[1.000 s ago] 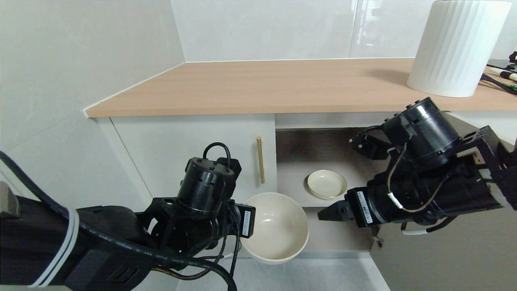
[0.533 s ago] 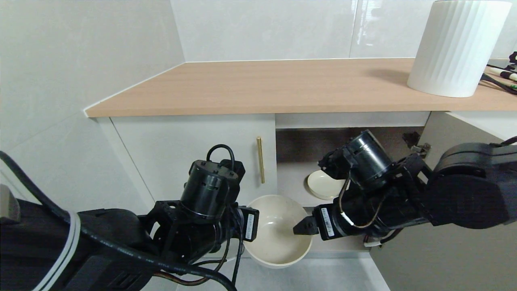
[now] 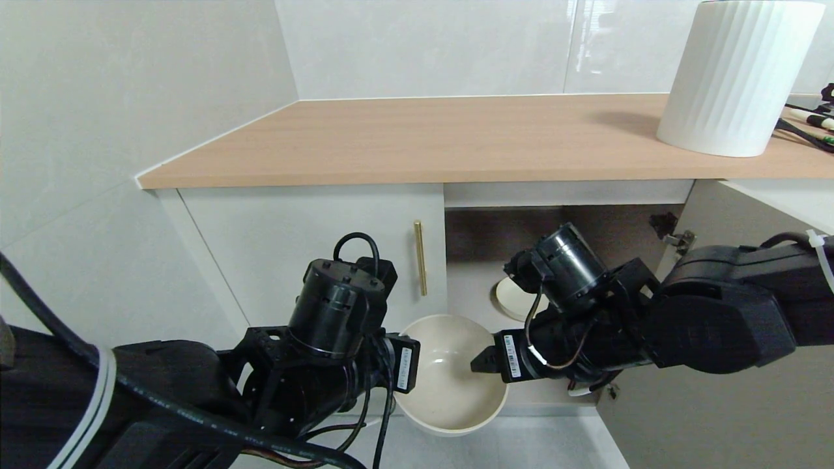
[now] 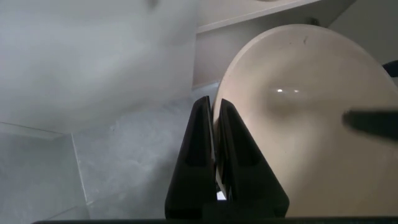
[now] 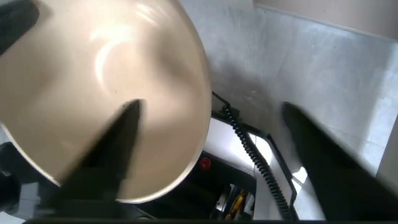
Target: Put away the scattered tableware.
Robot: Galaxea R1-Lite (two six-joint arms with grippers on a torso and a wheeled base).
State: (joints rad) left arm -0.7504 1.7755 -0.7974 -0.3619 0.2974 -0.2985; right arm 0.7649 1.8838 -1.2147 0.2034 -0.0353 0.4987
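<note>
Bowl [image 3: 449,384] at lower centre, one gripper on each side.
From lower left, the left gripper [image 3: 399,368] is clamped tight on the bowl's near rim. From the right, the right gripper [image 3: 485,362] straddles the opposite rim, jaws wide apart, gripping nothing.

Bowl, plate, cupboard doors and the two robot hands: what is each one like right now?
Bowl: upright, empty, held by its rim in the left gripper.
Plate: lying flat on the cupboard shelf, empty.
Left door: shut.
Right door: swung open.
Left gripper: shut on the bowl's rim.
Right gripper: open, one finger over the bowl's inside.
</note>
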